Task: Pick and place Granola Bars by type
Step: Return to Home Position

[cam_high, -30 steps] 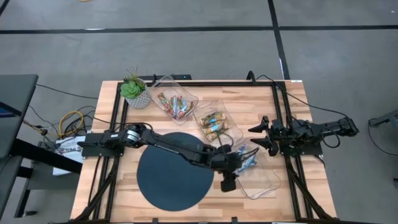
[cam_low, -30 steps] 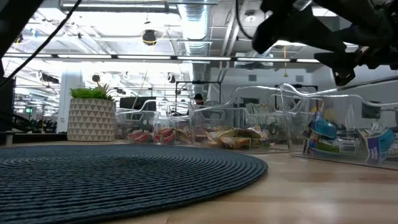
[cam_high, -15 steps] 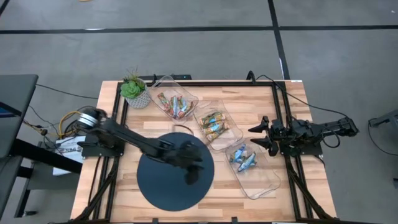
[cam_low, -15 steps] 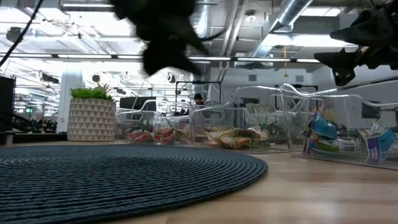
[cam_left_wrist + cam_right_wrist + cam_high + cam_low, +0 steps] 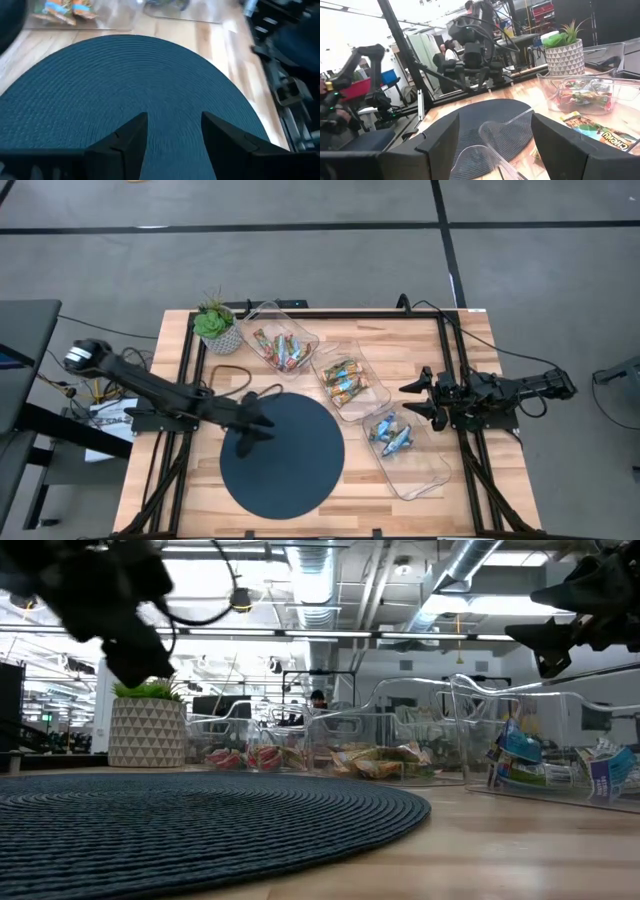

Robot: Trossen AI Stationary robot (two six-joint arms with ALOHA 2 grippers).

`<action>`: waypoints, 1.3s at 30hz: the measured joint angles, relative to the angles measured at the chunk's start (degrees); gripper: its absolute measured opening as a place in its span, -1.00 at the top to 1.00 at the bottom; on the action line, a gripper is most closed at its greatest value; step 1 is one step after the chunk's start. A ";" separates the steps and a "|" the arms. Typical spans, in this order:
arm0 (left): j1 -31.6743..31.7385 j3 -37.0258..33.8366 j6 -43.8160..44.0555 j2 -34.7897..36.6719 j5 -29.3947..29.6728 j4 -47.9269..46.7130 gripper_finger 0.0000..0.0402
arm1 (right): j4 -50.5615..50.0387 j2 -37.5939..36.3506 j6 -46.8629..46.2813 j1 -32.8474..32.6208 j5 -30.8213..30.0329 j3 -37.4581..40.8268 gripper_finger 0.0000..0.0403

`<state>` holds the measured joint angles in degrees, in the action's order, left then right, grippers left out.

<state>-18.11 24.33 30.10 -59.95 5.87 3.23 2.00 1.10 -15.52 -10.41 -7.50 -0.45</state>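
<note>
Wooden table (image 5: 400, 340), overhead view. At left, the left gripper (image 5: 247, 442) hangs over the left edge of the round dark mat (image 5: 290, 470), its fingers moderately parted and empty. A potted plant (image 5: 215, 327) stands at the far-left corner. Three clear trays (image 5: 425, 475) run diagonally beside the mat and hold the Granola Bars (image 5: 343, 380): red-green in the far tray, yellow-orange in the middle, blue in the near tray. At right, the right gripper (image 5: 408, 400) rests near the blue tray, fingers spread wide, empty.

Only the white letters "CHEW…", cut off at the end, are readable, on a yellow granola bar (image 5: 602, 135) near the dark round mat (image 5: 490, 120).
</note>
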 joint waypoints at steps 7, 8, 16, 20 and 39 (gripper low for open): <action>0.35 -9.09 -8.80 16.59 -2.19 -0.37 0.11 | 0.02 0.00 0.02 0.00 0.00 -0.02 -0.21; 0.37 -9.93 -10.07 18.73 -2.21 -0.61 0.11 | 0.02 0.00 0.00 0.00 0.00 -0.01 -0.21; 0.37 -14.34 -17.02 31.66 -2.23 -2.73 0.11 | 0.02 0.00 0.00 0.00 0.00 -0.02 -0.21; 0.82 -16.38 -17.67 36.87 -2.54 -3.35 0.11 | 0.04 0.00 0.02 0.00 0.00 0.00 -0.21; 4.74 -17.17 -26.50 59.49 -2.02 -17.79 0.11 | 0.07 0.00 0.02 0.00 -0.05 -0.02 -0.21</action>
<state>-13.37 7.16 3.59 -0.46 3.86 -14.57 2.07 1.10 -15.51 -10.41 -7.55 -0.46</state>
